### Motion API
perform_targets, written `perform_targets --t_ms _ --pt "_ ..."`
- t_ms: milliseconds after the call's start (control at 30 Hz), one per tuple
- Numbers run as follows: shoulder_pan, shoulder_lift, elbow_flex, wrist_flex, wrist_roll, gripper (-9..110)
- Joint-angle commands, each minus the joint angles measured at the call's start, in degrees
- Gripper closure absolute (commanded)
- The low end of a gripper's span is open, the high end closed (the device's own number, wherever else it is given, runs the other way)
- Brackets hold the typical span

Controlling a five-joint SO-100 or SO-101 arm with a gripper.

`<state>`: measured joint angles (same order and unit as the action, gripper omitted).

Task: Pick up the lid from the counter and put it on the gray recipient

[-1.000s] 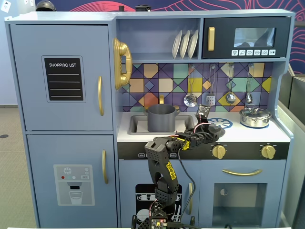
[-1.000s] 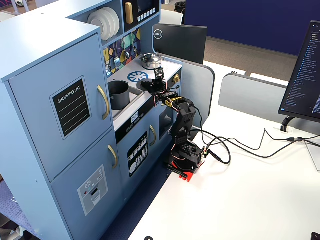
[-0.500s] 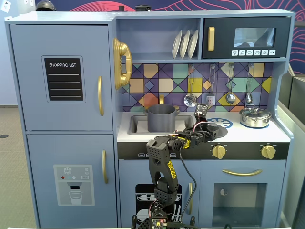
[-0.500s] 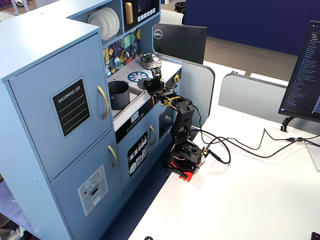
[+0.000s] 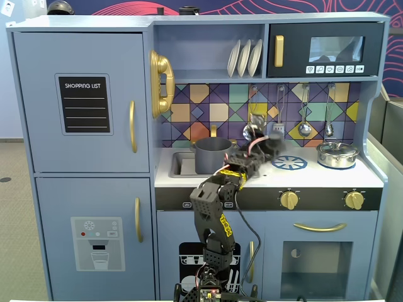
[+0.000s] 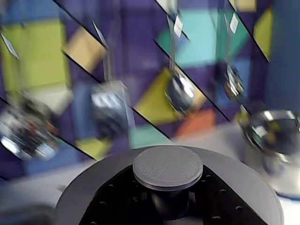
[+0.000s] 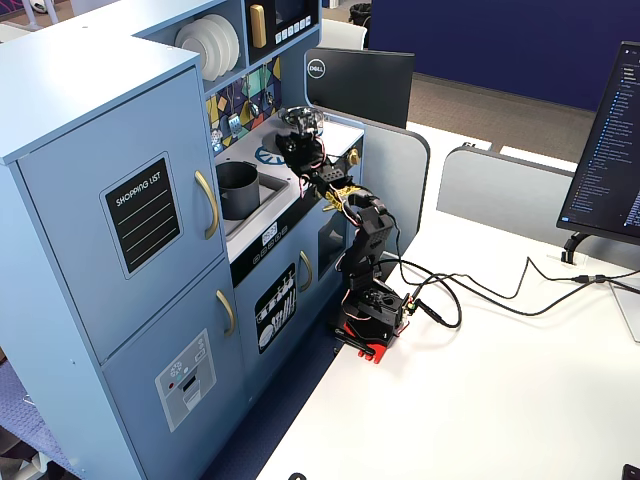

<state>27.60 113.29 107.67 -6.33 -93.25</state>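
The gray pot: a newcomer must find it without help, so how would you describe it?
On the toy kitchen's counter, look left to the sink. The gray pot stands there, lidless. Unlike the shiny silver pot at the right, it is matte, dark and taller.

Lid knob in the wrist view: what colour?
Matte gray, same as the lid around the knob. Wrist view shows it best; the tool grips it underneath.
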Motion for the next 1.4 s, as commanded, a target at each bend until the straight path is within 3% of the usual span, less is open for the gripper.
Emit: perform_targets --t_ms 0,200,633,1367 --pt "-4.75 8.61 -6.59 5.10 1.05 101" --pt "-11.95 13.45 -6.50 10.37 2.20 102" --pt "-21.27 13.01 -2.46 9.49 0.35 102" --pt "-25.58 9.84 2.46 5.19 0.35 102"
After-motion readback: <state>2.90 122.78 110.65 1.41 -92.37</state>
